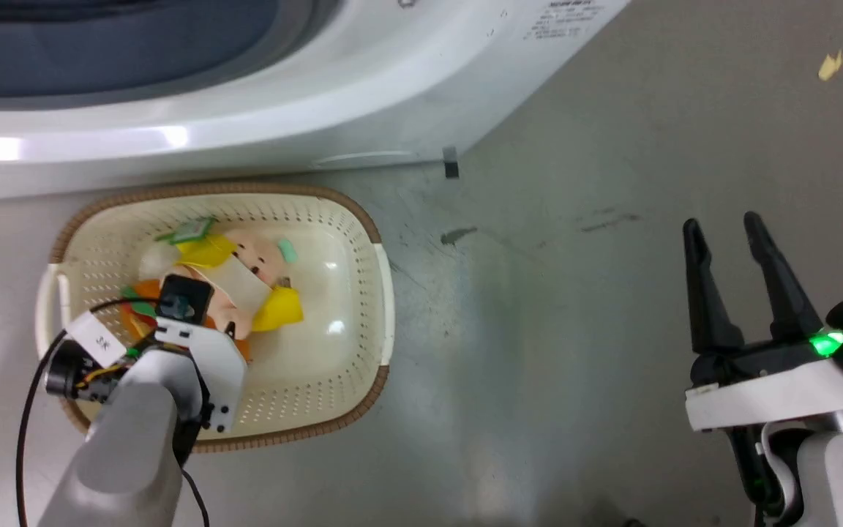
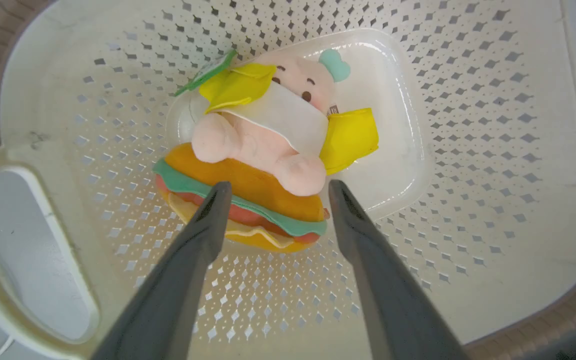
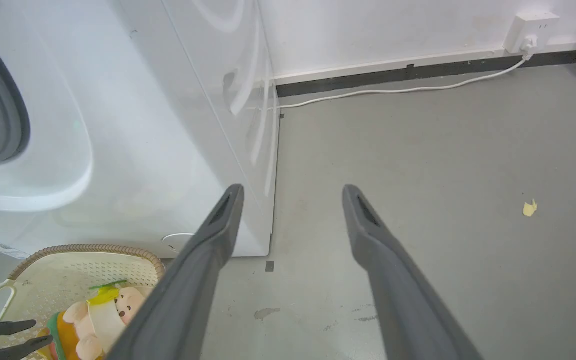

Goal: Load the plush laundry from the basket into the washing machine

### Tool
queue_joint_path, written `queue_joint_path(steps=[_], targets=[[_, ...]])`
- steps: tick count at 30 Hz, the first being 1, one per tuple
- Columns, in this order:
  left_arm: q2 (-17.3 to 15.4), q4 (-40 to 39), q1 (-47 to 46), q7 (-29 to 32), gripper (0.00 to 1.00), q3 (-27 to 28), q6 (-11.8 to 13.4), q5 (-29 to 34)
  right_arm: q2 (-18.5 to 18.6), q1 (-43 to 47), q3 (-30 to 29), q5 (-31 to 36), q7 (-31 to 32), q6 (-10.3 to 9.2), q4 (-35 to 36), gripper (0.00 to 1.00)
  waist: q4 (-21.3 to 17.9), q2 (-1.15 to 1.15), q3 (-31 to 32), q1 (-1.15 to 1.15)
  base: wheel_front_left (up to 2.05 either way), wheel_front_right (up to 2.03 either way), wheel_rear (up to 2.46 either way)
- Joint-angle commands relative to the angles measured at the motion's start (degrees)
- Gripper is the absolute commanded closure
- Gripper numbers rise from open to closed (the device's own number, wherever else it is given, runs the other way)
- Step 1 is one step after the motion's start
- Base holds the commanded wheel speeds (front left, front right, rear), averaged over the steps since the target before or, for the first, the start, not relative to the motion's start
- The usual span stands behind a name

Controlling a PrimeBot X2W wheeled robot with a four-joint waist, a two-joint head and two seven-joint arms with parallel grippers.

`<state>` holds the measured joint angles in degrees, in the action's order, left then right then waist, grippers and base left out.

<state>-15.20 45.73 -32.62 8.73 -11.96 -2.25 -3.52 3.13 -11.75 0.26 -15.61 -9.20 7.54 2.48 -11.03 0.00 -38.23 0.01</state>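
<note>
Dark fingers of the left gripper [image 2: 279,185] stand spread wide inside the cream basket [image 2: 468,100], one tip over each side of the hamburger plush [image 2: 248,182], gripping nothing; whether the tips touch it cannot be told. A pink-faced doll [image 2: 273,115] with yellow and white parts lies across the hamburger's orange top, its legs toward the gripper. The basket sits on the grey floor [image 1: 612,307], just in front of the white washing machine [image 1: 246,110]. Well off to the right, the right gripper [image 1: 721,219] hangs over bare floor, its jaws parted and empty. A small yellow scrap [image 1: 830,66] lies on the floor beyond it.
</note>
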Motion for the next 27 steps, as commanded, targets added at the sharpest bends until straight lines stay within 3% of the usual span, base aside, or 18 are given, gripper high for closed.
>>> queue_joint_path(steps=[1, 14, 24, 25, 26, 27], targets=[[-0.9, 1.9, -2.4, 0.7, 0.0, -0.9, -0.5, 0.4, -0.2, -1.5, -0.2, -1.1, -0.6, -0.04, 0.1, 0.0, -0.8, 0.0, -1.7, 0.0, 0.0, 0.0, 0.0], [-5.3, 8.3, -10.9, 1.3, 0.0, -8.1, -1.8, 3.5, -0.2, -3.7, -0.6, -4.1, -2.3, -0.04, 0.3, 0.0, -3.1, 0.0, -9.2, 0.0, 0.0, 0.0, 0.0], [-6.8, 13.8, -16.0, 2.0, 0.0, -10.9, -0.8, 3.2, -0.2, -5.0, -0.8, -6.1, -3.5, -0.05, 0.6, 0.0, -4.6, 0.0, -14.3, 0.0, 0.0, 0.0, 0.0], [-7.0, 14.4, -16.4, 2.0, 0.34, -11.1, -0.6, 3.1, -0.2, -5.2, -0.8, -6.3, -3.6, -0.05, 0.5, 0.0, -4.8, 0.0, -14.7, 0.0, 0.0, 0.0, 0.0], [-7.3, 15.0, -16.7, 2.1, 0.85, -11.3, -0.6, 3.0, -0.2, -5.4, -0.8, -6.6, -3.7, -0.05, 0.5, 0.0, -5.0, 0.0, -15.2, 0.0, 0.0, 0.0, 0.0], [-7.6, 15.7, -17.0, 2.1, 1.0, -11.5, -0.5, 2.8, -0.2, -5.6, -0.9, -6.8, -3.8, -0.05, 0.4, 0.0, -5.3, 0.0, -15.6, 0.0, 0.0, 0.0, 0.0]])
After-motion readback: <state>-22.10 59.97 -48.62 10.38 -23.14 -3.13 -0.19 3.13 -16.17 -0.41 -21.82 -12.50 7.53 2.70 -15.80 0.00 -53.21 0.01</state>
